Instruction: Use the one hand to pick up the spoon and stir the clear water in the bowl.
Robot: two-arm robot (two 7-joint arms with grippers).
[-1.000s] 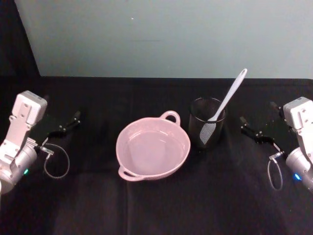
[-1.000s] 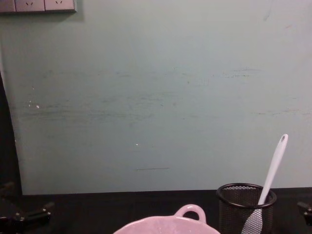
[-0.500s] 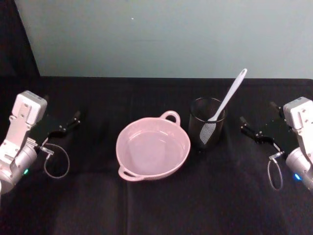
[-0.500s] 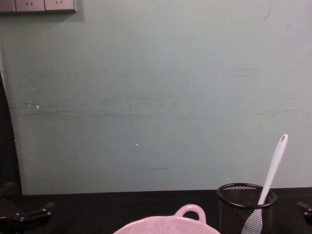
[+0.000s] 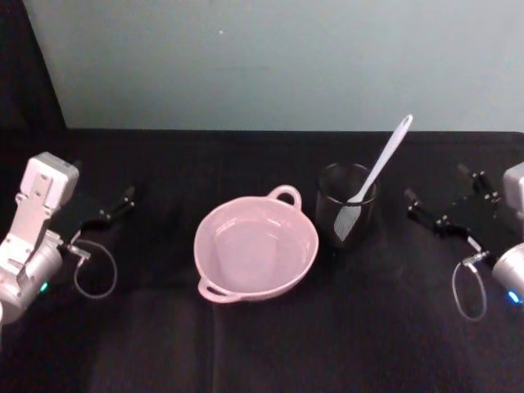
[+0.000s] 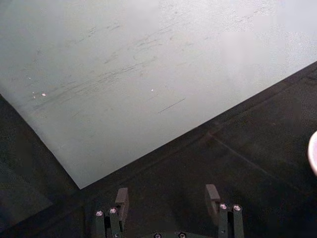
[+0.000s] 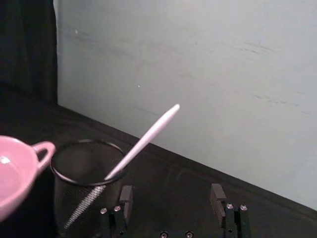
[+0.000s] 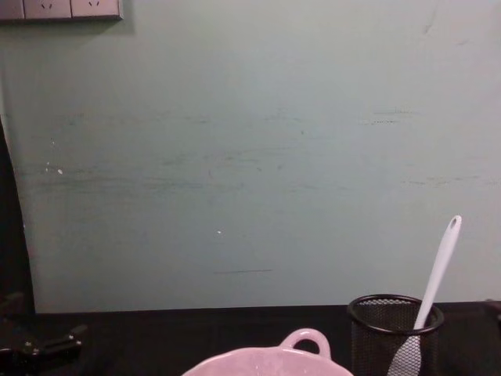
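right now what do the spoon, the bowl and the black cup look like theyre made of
Spoon: probably plastic or silicone, smooth matte white, one piece.
Bowl: glossy pale pink, ceramic or hard plastic; the shiny rim leaves it open.
Cup: likely black metal wire mesh; the blade shows through it.

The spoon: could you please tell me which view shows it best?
The head view: the spoon shows whole, blade down in the mesh cup, handle leaning out. The chest view cuts off its blade tip; the right wrist view shows the blade through mesh.
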